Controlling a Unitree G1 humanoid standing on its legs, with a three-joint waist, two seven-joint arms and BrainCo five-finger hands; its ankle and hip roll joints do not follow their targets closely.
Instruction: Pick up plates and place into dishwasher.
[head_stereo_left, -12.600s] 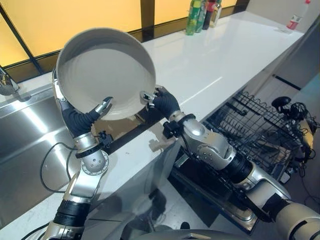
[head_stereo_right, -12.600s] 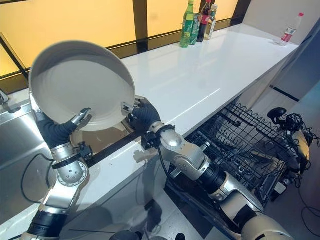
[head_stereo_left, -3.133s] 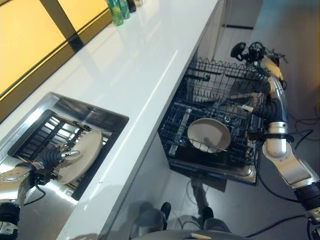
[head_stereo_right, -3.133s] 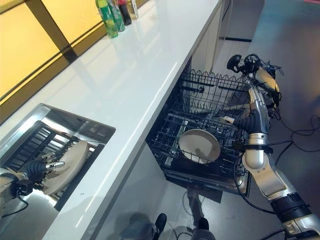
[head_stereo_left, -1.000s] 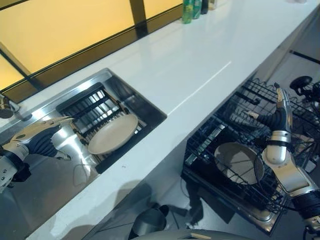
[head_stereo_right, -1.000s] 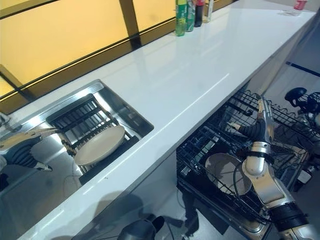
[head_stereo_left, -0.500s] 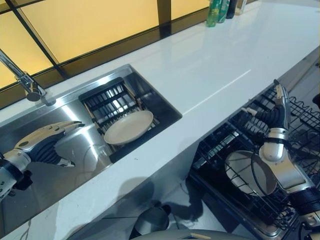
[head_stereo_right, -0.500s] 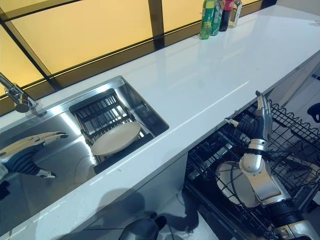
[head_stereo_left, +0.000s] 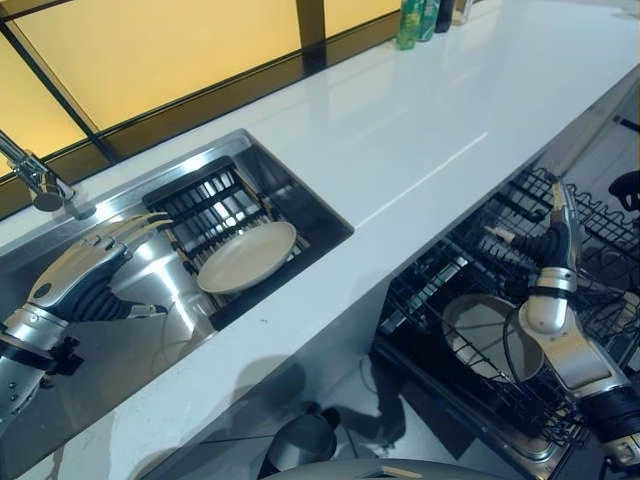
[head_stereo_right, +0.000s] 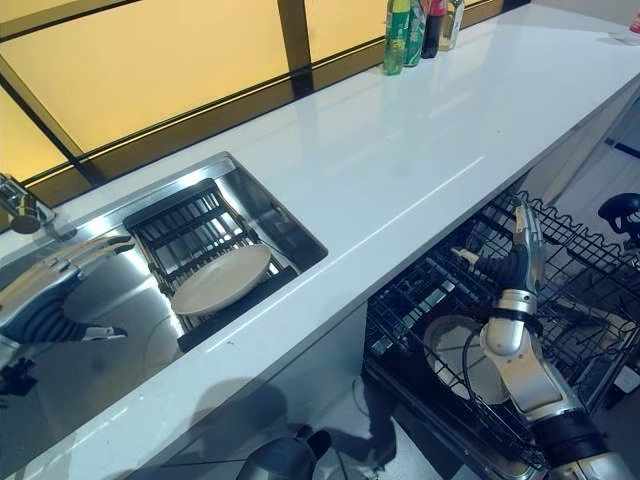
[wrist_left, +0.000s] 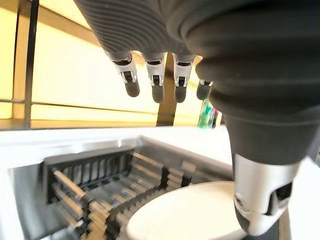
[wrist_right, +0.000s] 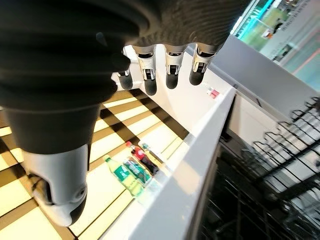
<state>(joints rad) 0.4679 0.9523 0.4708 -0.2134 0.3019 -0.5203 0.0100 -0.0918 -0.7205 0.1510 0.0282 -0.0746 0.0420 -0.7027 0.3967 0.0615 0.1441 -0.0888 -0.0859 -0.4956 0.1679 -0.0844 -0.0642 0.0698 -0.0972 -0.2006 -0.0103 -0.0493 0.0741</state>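
In the sink (head_stereo_left: 120, 330) a plate (head_stereo_left: 246, 256) lies beside the left hand (head_stereo_left: 85, 275) — both hands' fingers (wrist_left: 156, 85) spread, empty.

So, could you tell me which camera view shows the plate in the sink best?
The left eye view: the plate lies whole on the sink's dark rack. The right eye view shows it much the same; the left wrist view catches part of it beyond the left hand.

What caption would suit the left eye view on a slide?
One bowl sits in the dishwasher rack; the open left hand reaches toward a plate in the sink.
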